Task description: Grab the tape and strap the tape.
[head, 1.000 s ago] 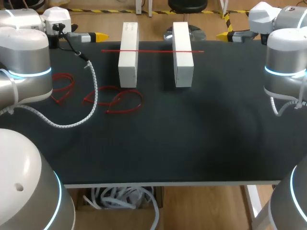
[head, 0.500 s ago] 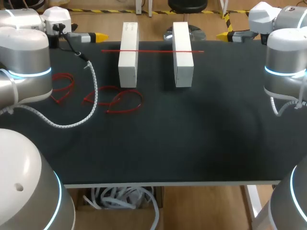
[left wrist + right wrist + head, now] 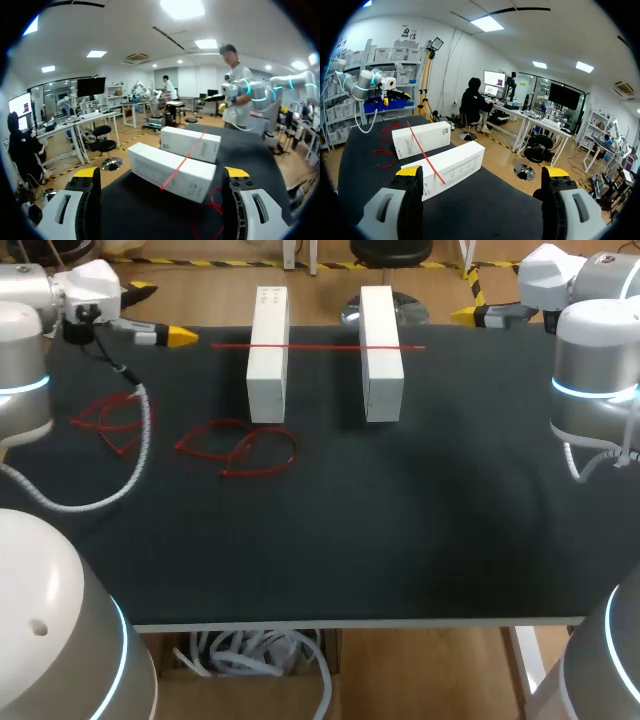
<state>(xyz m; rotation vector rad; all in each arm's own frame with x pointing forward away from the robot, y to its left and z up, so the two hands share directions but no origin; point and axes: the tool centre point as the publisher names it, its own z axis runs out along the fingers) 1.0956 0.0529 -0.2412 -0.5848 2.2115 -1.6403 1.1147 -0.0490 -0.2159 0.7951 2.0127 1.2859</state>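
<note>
Left gripper [image 3: 181, 336] and right gripper [image 3: 464, 313] both wide open, empty; best pinch red cable tie [image 3: 320, 346] at its overhanging 9 and 3 o'clock ends, clear of white boxes [image 3: 267, 375].

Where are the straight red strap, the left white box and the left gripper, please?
straight red strap [image 3: 325, 345]: head view, on its bare middle span.
left white box [image 3: 267, 370]: head view, on the middle of its top face.
left gripper [image 3: 181, 336]: head view, at its yellow tips.
</note>
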